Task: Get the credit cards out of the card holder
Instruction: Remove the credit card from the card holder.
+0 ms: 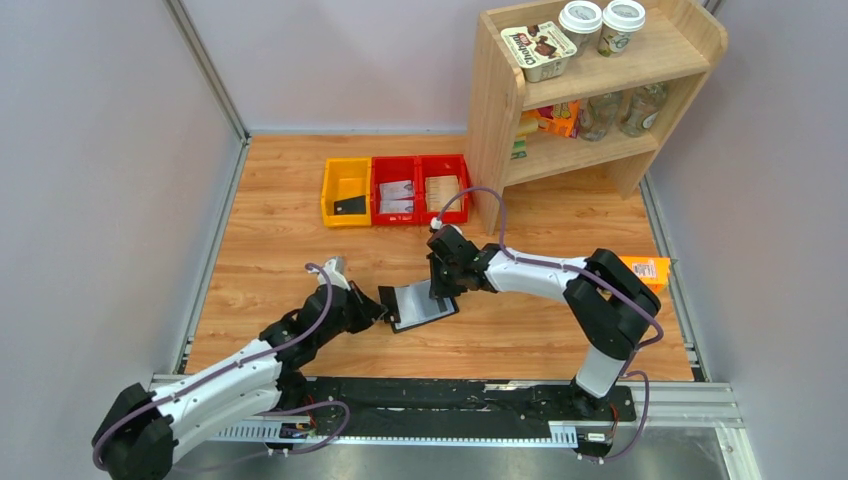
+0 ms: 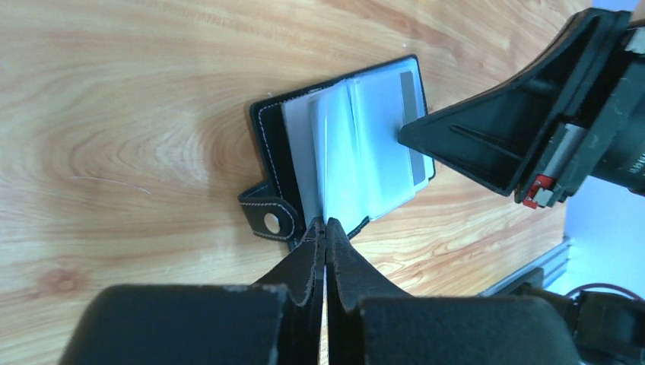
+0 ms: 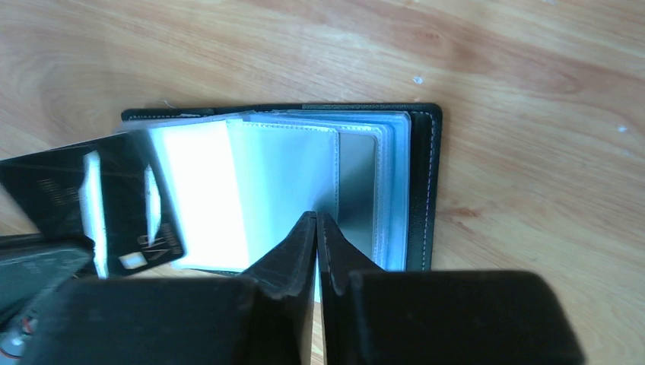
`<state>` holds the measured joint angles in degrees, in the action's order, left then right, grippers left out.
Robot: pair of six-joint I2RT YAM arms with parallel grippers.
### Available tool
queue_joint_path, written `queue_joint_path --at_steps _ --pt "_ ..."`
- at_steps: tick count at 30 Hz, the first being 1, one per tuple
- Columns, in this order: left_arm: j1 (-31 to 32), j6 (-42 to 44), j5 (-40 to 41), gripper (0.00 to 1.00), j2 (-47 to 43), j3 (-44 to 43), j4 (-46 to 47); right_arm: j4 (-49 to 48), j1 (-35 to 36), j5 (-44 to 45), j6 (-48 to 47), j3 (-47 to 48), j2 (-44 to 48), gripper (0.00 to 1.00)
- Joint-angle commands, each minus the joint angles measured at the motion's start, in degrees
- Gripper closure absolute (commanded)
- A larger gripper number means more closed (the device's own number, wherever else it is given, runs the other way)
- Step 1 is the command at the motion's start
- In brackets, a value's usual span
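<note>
At open card holder (image 3: 423, 182): left gripper (image 2: 325, 225) pinches credit card (image 3: 68, 190), right gripper (image 3: 316, 217) clenched.

On the wood-grain worktop (image 1: 270, 240), a yellow bin (image 1: 346, 163) and two red bins (image 1: 396, 160) sit beside a wooden shelf (image 1: 493, 120) — two lidded cups (image 1: 580, 20) and a tub (image 1: 538, 50) on top. An orange carton (image 1: 648, 271) lies right.

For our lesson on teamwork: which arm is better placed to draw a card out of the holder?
Right, probably. The left gripper is shut on a black credit card already fully out of the card holder; the right gripper, shut, rests its tips on the clear sleeves.
</note>
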<state>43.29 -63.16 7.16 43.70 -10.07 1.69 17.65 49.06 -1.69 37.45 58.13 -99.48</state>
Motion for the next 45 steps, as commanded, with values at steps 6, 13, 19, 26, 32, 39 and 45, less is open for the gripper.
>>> queue_joint_path --at_steps 6,13,19,26,32,39,45 --pt "-0.3 26.7 -1.2 1.00 -7.5 -20.9 -24.0 5.8 -0.1 -0.5 -13.2 2.7 15.4 0.63" --pt "-0.3 48.1 -17.2 1.00 -3.2 -37.1 -31.7 2.0 -0.1 -9.7 -26.2 1.9 33.0 0.26" --pt "-0.3 65.1 -31.3 1.00 1.6 -49.1 -40.6 1.6 -0.1 -24.3 -37.1 3.0 39.4 0.23" --pt "-0.3 76.5 -38.1 1.00 8.7 -60.7 -52.4 6.3 0.3 -31.3 -45.4 11.2 35.3 0.25" --pt "-0.3 80.0 -40.3 1.00 12.1 -66.0 -57.9 8.3 0.7 -39.5 -46.3 16.5 30.4 0.35" --pt "-0.4 81.5 -40.4 1.00 12.8 -67.5 -59.1 9.7 1.0 -43.9 -46.1 19.0 27.3 0.69" --pt "-0.3 80.6 -38.7 1.00 11.2 -66.6 -56.8 11.6 1.0 -45.6 -45.5 19.2 26.3 1.00"
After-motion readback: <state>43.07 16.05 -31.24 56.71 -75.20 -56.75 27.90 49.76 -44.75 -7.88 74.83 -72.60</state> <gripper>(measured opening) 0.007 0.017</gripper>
